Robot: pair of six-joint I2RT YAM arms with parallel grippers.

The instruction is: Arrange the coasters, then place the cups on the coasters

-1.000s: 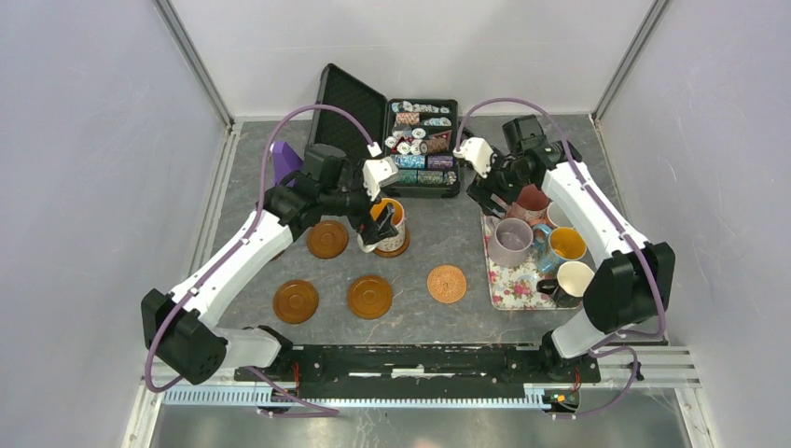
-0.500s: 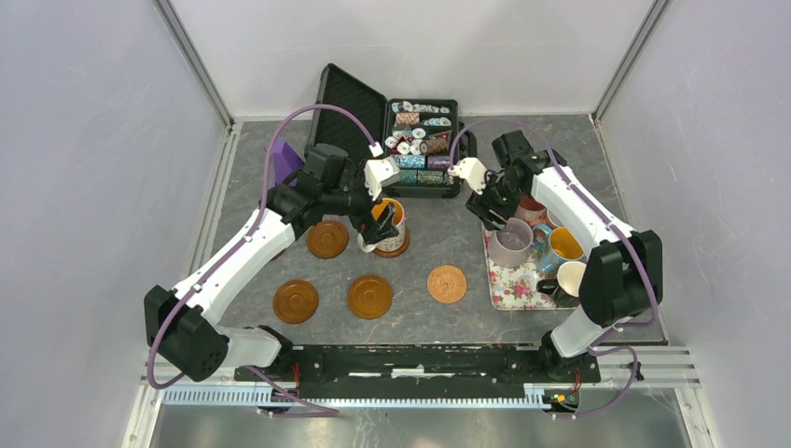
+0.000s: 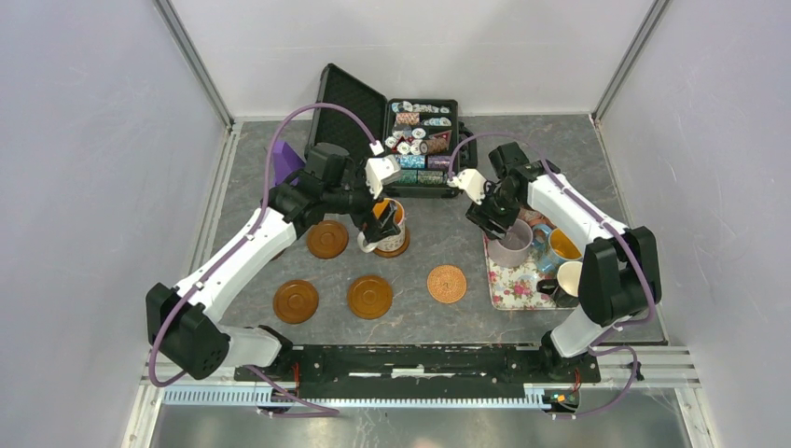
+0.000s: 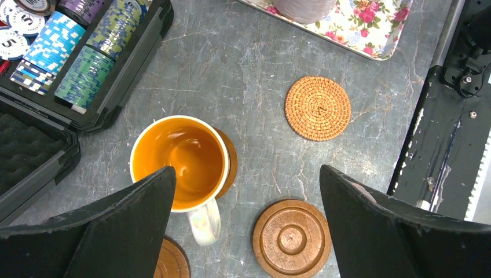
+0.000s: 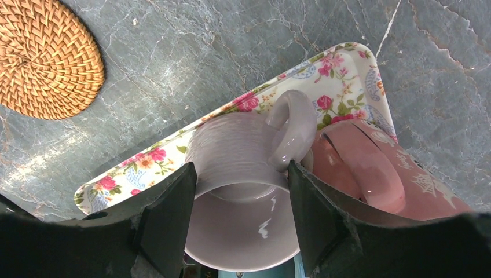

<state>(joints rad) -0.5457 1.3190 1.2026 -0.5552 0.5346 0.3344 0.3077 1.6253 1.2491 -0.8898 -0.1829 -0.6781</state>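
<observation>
The floral tray (image 3: 511, 287), at the right of the table, is crowded, and that is the main hazard; the lilac cup (image 5: 237, 168) stands at its left end with its handle touching the pink cup (image 5: 370, 168) on its far-right side, so a lift that is not straight up could drag or tip that neighbour, or shift the tray. The right gripper (image 5: 240, 188) has its jaws narrowed onto the lilac cup's two sides; the wall looks glossy and ribbed, so a quick move risks a slip. The left gripper (image 4: 246, 174), jaws wide and holding nothing, hangs over the floral cup (image 4: 179, 162) on its brown coaster (image 4: 230, 165); both fingers are well above the rim and clear of it. The woven coaster (image 4: 317, 108), free and nearest the tray, may skid under a cup set down off-centre.
</observation>
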